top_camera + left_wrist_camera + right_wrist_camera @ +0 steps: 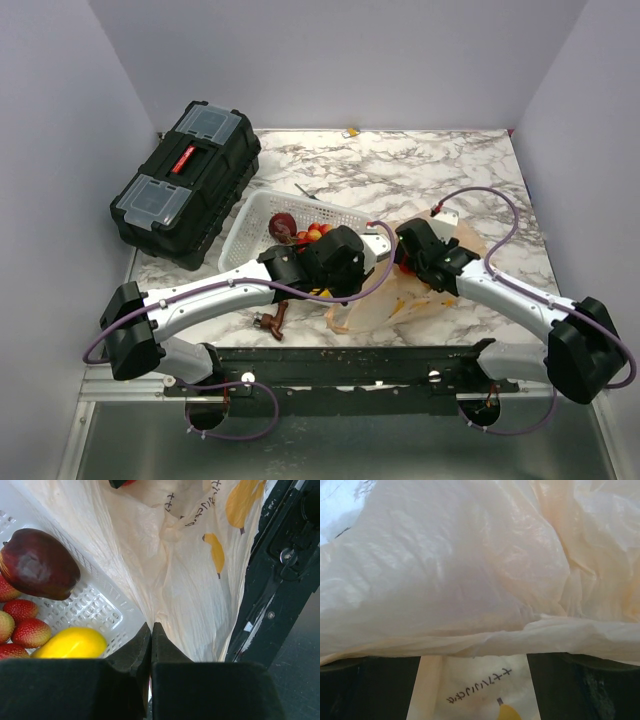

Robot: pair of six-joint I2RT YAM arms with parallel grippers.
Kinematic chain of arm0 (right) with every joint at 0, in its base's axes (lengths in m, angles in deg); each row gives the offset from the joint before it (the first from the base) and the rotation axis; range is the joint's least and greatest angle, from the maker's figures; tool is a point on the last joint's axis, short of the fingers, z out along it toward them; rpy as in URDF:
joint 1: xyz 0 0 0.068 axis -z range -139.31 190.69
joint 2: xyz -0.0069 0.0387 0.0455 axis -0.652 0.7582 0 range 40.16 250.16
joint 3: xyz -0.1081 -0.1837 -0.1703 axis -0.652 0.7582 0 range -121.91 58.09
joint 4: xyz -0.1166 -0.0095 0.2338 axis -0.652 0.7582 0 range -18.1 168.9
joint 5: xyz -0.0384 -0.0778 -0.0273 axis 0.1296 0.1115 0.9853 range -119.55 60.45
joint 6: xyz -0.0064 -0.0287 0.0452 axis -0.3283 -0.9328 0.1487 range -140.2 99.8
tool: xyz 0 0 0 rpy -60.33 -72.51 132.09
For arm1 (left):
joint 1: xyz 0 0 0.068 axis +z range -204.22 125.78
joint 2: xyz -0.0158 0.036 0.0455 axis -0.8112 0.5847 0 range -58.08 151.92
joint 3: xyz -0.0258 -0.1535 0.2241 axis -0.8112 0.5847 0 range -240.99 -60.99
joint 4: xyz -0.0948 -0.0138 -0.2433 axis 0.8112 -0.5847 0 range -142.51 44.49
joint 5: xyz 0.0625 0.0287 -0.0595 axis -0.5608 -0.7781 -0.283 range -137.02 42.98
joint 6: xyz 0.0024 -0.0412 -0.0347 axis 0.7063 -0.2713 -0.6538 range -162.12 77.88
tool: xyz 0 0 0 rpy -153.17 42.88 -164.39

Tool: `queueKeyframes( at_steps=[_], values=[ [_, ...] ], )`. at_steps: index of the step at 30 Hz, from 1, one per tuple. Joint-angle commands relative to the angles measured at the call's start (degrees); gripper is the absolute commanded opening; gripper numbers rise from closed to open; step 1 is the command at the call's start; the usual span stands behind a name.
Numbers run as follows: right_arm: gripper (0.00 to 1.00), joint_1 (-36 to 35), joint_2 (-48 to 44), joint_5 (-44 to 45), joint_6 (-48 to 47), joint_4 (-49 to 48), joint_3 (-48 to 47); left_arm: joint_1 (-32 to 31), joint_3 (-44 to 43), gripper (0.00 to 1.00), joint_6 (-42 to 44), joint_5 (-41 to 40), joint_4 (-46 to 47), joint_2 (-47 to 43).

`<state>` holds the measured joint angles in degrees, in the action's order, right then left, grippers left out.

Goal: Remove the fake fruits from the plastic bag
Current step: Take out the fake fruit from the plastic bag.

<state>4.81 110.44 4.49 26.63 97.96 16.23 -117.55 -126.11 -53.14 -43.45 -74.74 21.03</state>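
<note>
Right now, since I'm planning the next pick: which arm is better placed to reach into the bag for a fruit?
Probably right. The right gripper is open against the plastic bag; the left gripper is shut, pinching the bag's film, so it is busy holding.

White arms (215, 300), black joint housings (130, 332), purple cables (490, 195), black wedge fingers (131, 655)
</note>
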Motion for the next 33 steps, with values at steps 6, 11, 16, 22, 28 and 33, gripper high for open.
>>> queueKeyframes(
  at_steps=[6, 11, 16, 22, 28, 33],
  values=[
    [0.82, 1.2, 5.5, 2.5, -2.1, -8.8, 1.6, 0.0, -1.7, 0.0, -0.7, 2.7, 0.1, 0.7],
    [0.8, 1.4, 7.8, 2.0, -3.0, -10.9, 1.8, 0.0, -1.7, 0.0, -0.8, 2.9, 0.1, 0.7],
    [0.61, 1.4, 7.8, 1.2, -3.7, -11.2, 2.0, 0.0, -1.8, 0.0, -0.8, 2.9, 0.1, 0.7],
    [0.47, 1.4, 3.8, 0.6, -3.3, -8.0, 2.4, 0.0, -1.8, 0.0, -0.7, 2.8, 0.0, 0.6],
    [0.34, 1.4, -5.6, -4.3, -3.1, -2.3, 2.9, 0.0, -2.3, 0.0, -0.9, 2.8, -0.2, 1.1],
    [0.26, 1.4, -13.0, -7.1, -2.6, 3.9, 2.5, 0.0, -2.4, 0.0, -0.8, 2.5, -0.4, 0.9]
  ],
)
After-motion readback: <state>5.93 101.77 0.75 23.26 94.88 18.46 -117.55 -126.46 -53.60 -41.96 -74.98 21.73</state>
